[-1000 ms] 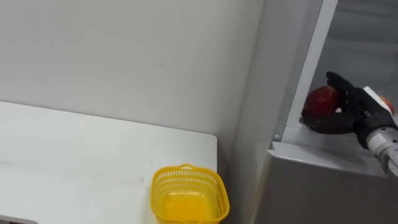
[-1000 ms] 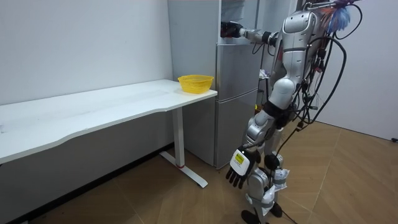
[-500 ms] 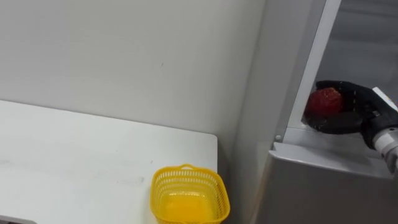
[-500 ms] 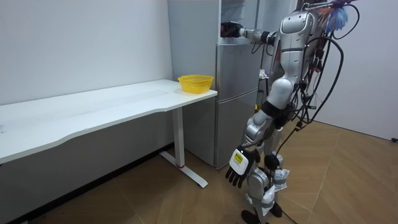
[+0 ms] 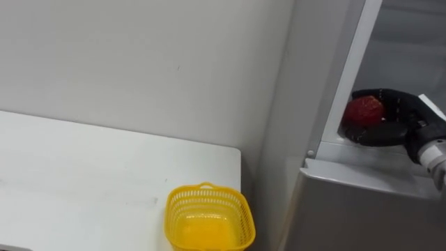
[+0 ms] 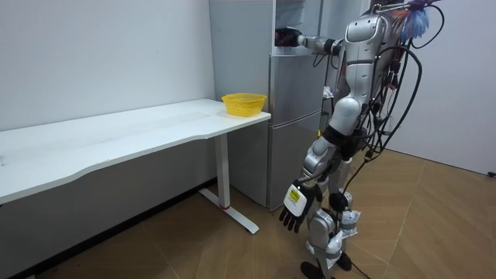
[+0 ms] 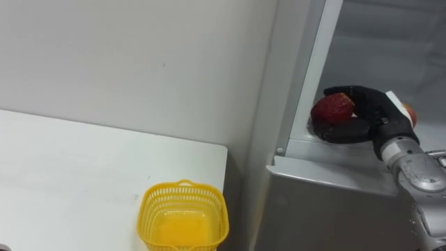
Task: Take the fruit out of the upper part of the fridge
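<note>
Right robot hand (image 5: 401, 118) curls round the red fruit (image 5: 365, 110) in the upper fridge (image 5: 408, 49); I should lift slightly, then withdraw level.

The right robot hand (image 7: 371, 111) curls round the red fruit (image 7: 333, 107), covering its right side and underside. A second reddish thing (image 7: 408, 111) peeks from behind the wrist, too hidden to name. The yellow basket (image 7: 148, 209) is cut off at its base by the lower edge of both eye views.
</note>
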Motion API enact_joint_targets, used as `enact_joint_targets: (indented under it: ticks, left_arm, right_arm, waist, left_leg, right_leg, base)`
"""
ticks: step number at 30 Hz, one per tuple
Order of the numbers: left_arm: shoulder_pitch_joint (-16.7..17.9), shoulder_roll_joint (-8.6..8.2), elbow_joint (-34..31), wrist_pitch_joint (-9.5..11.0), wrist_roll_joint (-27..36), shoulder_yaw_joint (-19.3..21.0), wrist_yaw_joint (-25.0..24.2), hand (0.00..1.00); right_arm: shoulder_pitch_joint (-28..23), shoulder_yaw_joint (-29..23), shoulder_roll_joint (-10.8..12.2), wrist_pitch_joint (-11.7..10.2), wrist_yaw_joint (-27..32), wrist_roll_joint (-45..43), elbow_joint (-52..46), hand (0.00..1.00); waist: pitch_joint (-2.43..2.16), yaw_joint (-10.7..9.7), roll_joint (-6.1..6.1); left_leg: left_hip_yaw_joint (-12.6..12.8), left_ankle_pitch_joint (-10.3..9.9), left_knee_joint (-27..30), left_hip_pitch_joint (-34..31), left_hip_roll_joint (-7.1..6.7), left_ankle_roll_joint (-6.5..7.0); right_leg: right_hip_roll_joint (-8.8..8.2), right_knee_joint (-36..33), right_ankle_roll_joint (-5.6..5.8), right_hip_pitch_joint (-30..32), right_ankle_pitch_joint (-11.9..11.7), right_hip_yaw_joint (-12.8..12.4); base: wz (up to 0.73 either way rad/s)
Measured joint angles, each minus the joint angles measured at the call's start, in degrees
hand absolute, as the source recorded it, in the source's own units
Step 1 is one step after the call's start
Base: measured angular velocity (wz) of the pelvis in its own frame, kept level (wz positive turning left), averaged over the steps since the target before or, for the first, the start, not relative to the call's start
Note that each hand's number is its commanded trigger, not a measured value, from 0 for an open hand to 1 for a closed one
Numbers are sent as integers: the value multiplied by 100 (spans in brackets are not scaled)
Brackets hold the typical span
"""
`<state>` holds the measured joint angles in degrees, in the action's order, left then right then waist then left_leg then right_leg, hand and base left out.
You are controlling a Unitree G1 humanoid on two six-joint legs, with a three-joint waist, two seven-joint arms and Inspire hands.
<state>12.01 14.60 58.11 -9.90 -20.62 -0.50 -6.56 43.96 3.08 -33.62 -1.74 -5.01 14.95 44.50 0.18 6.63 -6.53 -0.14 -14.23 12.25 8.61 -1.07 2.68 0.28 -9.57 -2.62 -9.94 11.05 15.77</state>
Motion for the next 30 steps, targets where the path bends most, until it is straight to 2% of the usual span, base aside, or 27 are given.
enact_joint_targets:
  ticks: [5,10,13,16,17,19,20,21,22,24,25,27,28,30]
  left_arm:
    - [-13,3,0,1,-20,-21,7,0]
    - [-24,16,-1,3,45,-20,20,0]
    - [-23,17,1,2,53,-81,32,0]
    - [-5,12,13,10,41,-100,29,0]
    - [-25,12,34,18,35,-106,30,0]
    - [-49,13,52,40,25,-221,50,0]
    - [-51,-4,56,44,25,-283,52,0]
    - [-51,-25,56,59,25,-315,58,0]
    - [-48,-35,56,77,25,-320,78,0]
    - [-36,-52,55,135,27,-322,177,0]
    - [-35,-53,54,152,30,-316,218,0]
    - [3,-92,55,169,47,-286,358,0]
    - [9,-117,55,169,49,-285,380,0]
    - [27,-258,80,231,86,-299,436,0]
  right_arm:
    - [-1,7,0,15,20,2,-63,100]
    - [-29,32,26,215,185,1,-337,100]
    - [-80,24,81,303,322,-104,-542,100]
    - [-516,0,195,303,519,-465,-1437,100]
    - [-696,-21,270,313,658,-624,-1811,100]
    - [-1097,-73,352,362,900,-839,-2486,100]
    - [-1323,-120,489,379,1041,-1044,-2947,100]
    - [-1572,-154,578,371,1162,-1194,-3331,100]
    - [-1668,-159,622,367,1202,-1260,-3486,100]
    - [-2124,-176,785,366,1391,-1427,-4157,100]
    - [-2269,-187,835,363,1435,-1427,-4351,100]
    - [-2831,-196,1160,344,1478,-1328,-4873,100]
    - [-2919,-194,1255,343,1478,-1299,-4912,100]
    - [-3110,-202,1484,342,1551,-1183,-4991,100]
  waist:
    - [-8,11,-9]
    - [-29,-20,-39]
    - [-21,-43,-21]
    - [-31,-82,27]
    - [-28,-96,60]
    - [-57,-100,121]
    - [-64,-159,164]
    - [-47,-178,253]
    - [-64,-178,257]
    - [-72,-190,350]
    - [-67,-212,358]
    - [-69,-251,364]
    - [-67,-261,364]
    - [-44,-306,407]
  left_leg:
    - [29,1,6,17,11,-1]
    - [54,2,31,6,19,-3]
    - [81,2,36,5,21,-3]
    - [119,-1,36,6,28,-2]
    - [130,-2,34,5,31,-2]
    - [153,-2,13,-33,36,-2]
    - [168,-1,-2,-35,40,-2]
    - [205,-1,-30,-27,44,-2]
    - [244,-1,-57,-6,47,-2]
    - [303,1,-92,7,53,-1]
    - [303,1,-93,5,53,-2]
    - [304,2,-86,10,56,-2]
    - [304,2,-83,10,55,-2]
    - [330,0,-74,0,48,1]
  right_leg:
    - [7,-13,-2,4,-1,-4]
    - [9,-21,-3,-5,-5,-6]
    - [9,-23,-6,0,-8,-48]
    - [22,-22,-6,10,-12,-122]
    - [23,-24,-6,14,-13,-126]
    - [21,-68,-6,91,-14,-148]
    - [21,-104,-6,117,-14,-158]
    - [22,-106,-6,124,-14,-185]
    - [26,-109,-6,126,-14,-217]
    - [39,-113,-7,161,-14,-300]
    - [39,-113,-8,162,-15,-297]
    - [42,-113,-8,153,-15,-301]
    - [41,-114,-8,153,-15,-302]
    - [31,-128,-6,172,-19,-327]
  base:
    - [-1]
    - [-2]
    - [-3]
    - [-7]
    - [-5]
    - [-7]
    - [-10]
    - [-13]
    - [-22]
    - [-19]
    - [-3]
    - [0]
    - [0]
    - [-3]
